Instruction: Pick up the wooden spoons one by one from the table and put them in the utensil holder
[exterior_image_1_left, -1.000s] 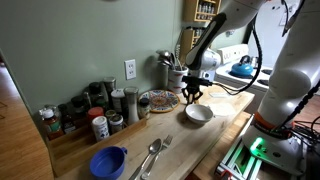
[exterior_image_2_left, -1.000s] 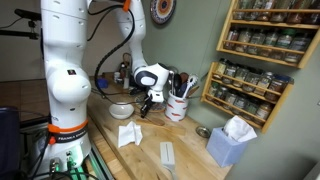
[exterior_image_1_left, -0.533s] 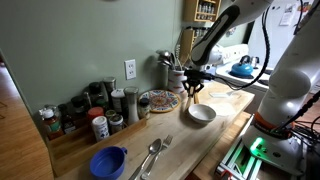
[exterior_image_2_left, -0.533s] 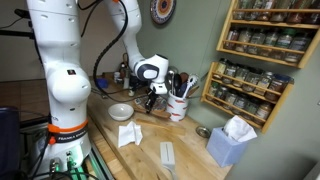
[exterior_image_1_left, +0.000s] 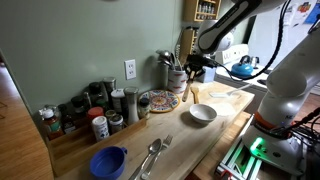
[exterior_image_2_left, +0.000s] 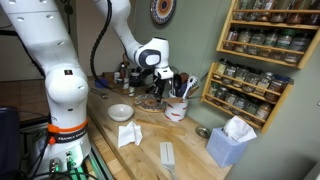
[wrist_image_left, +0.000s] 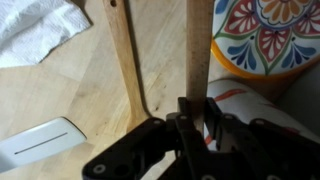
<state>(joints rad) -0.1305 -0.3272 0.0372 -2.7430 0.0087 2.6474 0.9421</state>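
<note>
My gripper (exterior_image_1_left: 196, 73) is shut on the handle of a wooden spoon (exterior_image_1_left: 194, 93), which hangs down above the table (exterior_image_1_left: 222, 122), just beside the utensil holder (exterior_image_1_left: 176, 79). It also shows in an exterior view (exterior_image_2_left: 160, 78), raised next to the holder (exterior_image_2_left: 178, 106), which has several utensils in it. In the wrist view the jaws (wrist_image_left: 196, 118) clamp the straight wooden handle (wrist_image_left: 198, 45). A second wooden spoon handle (wrist_image_left: 124, 60) lies on the light-wood table (wrist_image_left: 60, 90) beside it.
A white bowl (exterior_image_1_left: 202, 114) stands on the table. A patterned plate (exterior_image_1_left: 157, 100), spice jars (exterior_image_1_left: 98, 122), a blue bowl (exterior_image_1_left: 108, 161), a metal spoon and a metal fork (exterior_image_1_left: 152, 154) lie along the table. A napkin (exterior_image_2_left: 128, 135) and a tissue box (exterior_image_2_left: 232, 141) sit nearer the front.
My gripper has risen from the table beside the white bowl, carrying the wooden spoon up and toward the utensil holder.
</note>
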